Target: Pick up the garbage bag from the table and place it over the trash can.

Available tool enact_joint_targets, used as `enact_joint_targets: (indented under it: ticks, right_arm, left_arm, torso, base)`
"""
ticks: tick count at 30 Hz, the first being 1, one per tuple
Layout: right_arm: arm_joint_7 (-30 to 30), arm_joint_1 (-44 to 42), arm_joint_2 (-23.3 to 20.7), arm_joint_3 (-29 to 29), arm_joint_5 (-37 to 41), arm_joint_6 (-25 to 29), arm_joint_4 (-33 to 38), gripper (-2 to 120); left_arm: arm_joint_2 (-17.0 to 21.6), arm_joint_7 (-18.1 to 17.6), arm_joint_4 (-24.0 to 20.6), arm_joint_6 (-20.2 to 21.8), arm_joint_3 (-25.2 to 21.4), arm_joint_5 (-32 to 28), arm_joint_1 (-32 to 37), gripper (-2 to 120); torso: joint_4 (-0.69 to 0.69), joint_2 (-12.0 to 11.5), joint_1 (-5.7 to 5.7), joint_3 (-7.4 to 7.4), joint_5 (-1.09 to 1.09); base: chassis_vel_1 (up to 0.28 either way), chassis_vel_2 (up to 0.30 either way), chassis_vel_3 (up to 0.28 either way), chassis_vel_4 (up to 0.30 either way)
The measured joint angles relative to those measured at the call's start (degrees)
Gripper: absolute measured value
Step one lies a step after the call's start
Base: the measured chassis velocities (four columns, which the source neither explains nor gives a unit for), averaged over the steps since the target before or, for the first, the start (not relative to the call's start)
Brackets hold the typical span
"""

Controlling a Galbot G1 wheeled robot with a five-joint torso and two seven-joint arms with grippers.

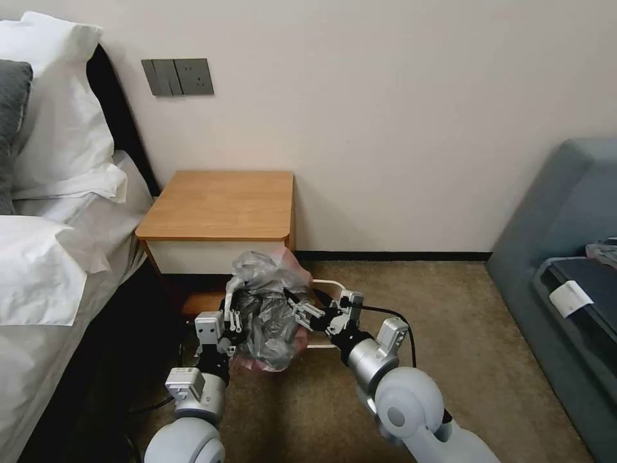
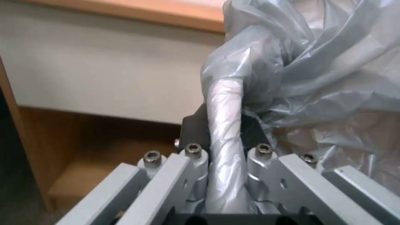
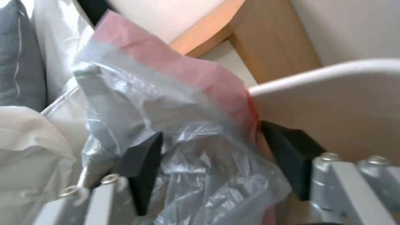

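Note:
The garbage bag (image 1: pixel 267 308), crinkly grey with a pink edge, hangs bunched between my two grippers, low in front of the table (image 1: pixel 218 202). It covers most of the trash can (image 1: pixel 328 283), of which a white rim shows to the bag's right. My left gripper (image 1: pixel 231 319) is shut on a twisted strand of the garbage bag (image 2: pixel 225 103), pinched between its black pads (image 2: pixel 195 128). My right gripper (image 3: pixel 217 156) stands open with grey and pink plastic lying loosely between its fingers (image 3: pixel 142 162), close to the trash can wall (image 3: pixel 342 103).
A bed with white bedding (image 1: pixel 45 270) runs along the left, close to the table. A grey sofa (image 1: pixel 559 257) stands at the right. Brown carpet (image 1: pixel 463 334) lies open between the can and the sofa. Dark cables lie on the floor by my left arm.

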Motion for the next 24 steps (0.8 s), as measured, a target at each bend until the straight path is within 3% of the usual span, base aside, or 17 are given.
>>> enact_joint_targets:
  ticks: [2,4,18,24]
  right_arm:
    - [-0.60,-0.12,0.24,0.16,-0.35,0.30,-0.21,59]
    - [-1.45,-0.22,0.60,0.27,-0.82,0.56,-0.34,48]
    - [-1.85,0.35,0.27,-0.60,-0.75,0.76,1.37,0]
    - [-2.10,0.18,0.51,0.78,-0.65,0.83,3.50,0]
  left_arm:
    - [-0.01,-0.10,-0.01,0.39,-0.06,-0.79,-0.07,5]
    - [0.11,-0.21,-0.28,0.93,-0.34,-2.09,-0.05,5]
    - [0.94,-0.58,-1.33,1.95,-3.06,-5.53,-0.43,5]
    - [1.02,-2.19,-2.78,3.92,-3.07,-8.65,-0.39,5]
  torso:
    - [0.00,0.00,0.00,0.00,0.01]
    - [0.00,0.00,0.00,0.00,0.00]
    - [0.01,0.00,0.00,0.00,0.01]
    - [0.01,0.00,0.00,0.00,0.01]
  base:
    - [0.000,0.000,0.000,0.000]
    - [0.000,0.000,0.000,0.000]
    - [0.000,0.000,0.000,0.000]
    - [0.000,0.000,0.000,0.000]
